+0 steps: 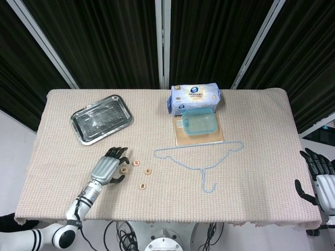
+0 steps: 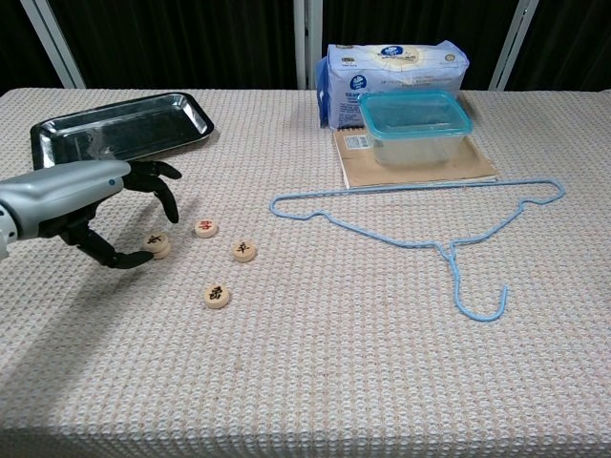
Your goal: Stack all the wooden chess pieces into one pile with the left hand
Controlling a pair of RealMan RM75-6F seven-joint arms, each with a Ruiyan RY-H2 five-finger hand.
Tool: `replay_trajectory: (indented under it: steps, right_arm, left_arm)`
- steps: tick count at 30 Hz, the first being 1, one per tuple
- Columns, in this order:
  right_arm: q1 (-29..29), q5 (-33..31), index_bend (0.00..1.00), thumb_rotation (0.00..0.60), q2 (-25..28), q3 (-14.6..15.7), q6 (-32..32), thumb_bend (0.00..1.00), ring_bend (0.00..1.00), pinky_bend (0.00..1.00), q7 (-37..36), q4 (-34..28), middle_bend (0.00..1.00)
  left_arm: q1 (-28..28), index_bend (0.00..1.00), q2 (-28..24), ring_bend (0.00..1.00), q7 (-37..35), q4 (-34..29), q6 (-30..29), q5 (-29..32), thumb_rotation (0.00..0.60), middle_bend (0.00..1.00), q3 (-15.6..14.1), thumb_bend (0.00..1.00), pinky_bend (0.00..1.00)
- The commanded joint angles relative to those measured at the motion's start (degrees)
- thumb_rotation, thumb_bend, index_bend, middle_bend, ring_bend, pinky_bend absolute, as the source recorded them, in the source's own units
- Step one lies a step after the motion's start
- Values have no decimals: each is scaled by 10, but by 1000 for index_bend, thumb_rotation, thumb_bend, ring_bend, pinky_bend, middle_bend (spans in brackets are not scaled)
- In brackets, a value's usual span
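The bench (image 2: 315, 382) is covered by a beige knitted cloth. At its far left lies a steel tray (image 2: 119, 126), and at the far middle a pack of tissues (image 2: 396, 62) stands behind a clear container with a teal lid (image 2: 416, 126) that rests on a flat brown board (image 2: 420, 167). A light blue wire hanger (image 2: 420, 239) lies in front of the board, its hook pointing toward the near edge. The left robot hand (image 2: 100, 215) hovers low over the cloth in front of the tray, fingers curled but apart and holding nothing; its thumb tip sits just beside the leftmost wooden chess piece (image 2: 157, 245), though contact cannot be told. Three more wooden chess pieces lie flat and apart on the cloth to the right of that hand: one (image 2: 204, 227) just beyond the first, another (image 2: 244, 250) further right, and the last (image 2: 217, 295) nearest the front edge; only the piece by the thumb is stacked on another. The right robot hand (image 1: 318, 178) shows only in the head view, off the bench's right edge, fingers spread and empty.
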State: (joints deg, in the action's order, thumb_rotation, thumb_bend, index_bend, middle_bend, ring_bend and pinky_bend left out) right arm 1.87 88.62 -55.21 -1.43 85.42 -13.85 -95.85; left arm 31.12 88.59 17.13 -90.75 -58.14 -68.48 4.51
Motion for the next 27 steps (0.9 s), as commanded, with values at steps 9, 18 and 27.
replay_trajectory:
  steps: [9, 18, 27]
  right_arm:
    - [1, 0, 0, 600, 0, 0, -2, 406, 0, 0, 2, 0, 0]
    - [1, 0, 0, 600, -1, 0, -2, 406, 0, 0, 5, -1, 0]
    - [1, -1, 0, 600, 0, 0, -2, 406, 0, 0, 2, -1, 0]
  left_arm:
    - [-2, 387, -5, 0, 11, -5, -3, 11, 600, 42, -5, 287, 0]
    - [-4, 414, -8, 0, 13, -7, -6, 17, 600, 42, -8, 286, 0]
    - [-2, 378, -3, 0, 6, -1, -9, 10, 600, 42, -6, 286, 0]
